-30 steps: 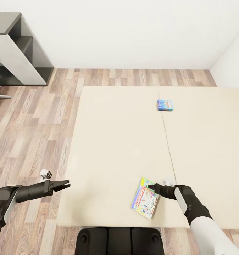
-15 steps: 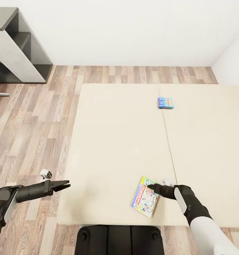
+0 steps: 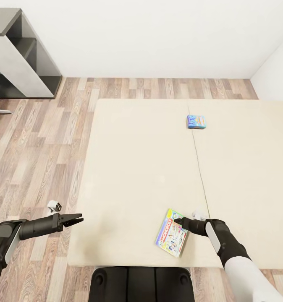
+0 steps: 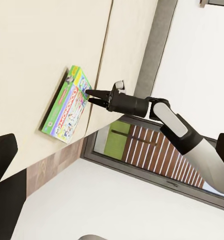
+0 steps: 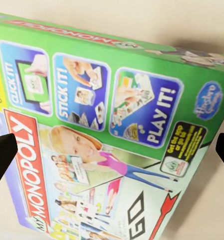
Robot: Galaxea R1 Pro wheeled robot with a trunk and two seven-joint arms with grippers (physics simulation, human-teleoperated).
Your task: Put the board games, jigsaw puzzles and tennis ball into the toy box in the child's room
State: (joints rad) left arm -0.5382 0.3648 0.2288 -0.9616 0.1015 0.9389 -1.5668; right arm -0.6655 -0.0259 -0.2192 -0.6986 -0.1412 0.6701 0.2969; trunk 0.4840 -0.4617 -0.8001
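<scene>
Green flat Monopoly box (image 3: 171, 238) (glossy print) on cream bed (image 3: 137, 167), right pincer (image 3: 178, 221) open astride its edge, left pincer (image 3: 76, 219) open, empty.

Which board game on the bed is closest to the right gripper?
The green Monopoly box near the bed's front edge, right at the right gripper. The blue box lies far off, towards the wall.

Head view shifting over last second: bed (image 3: 141, 176) and shelf (image 3: 19, 54) sitting slightly higher in frame, so my camera moving, not things. My right tool (image 3: 178, 221) edging a little nearer Monopoly box (image 3: 171, 238), fingers spread at its far corner. Box itself lying still, no closer to bed's near edge.
</scene>
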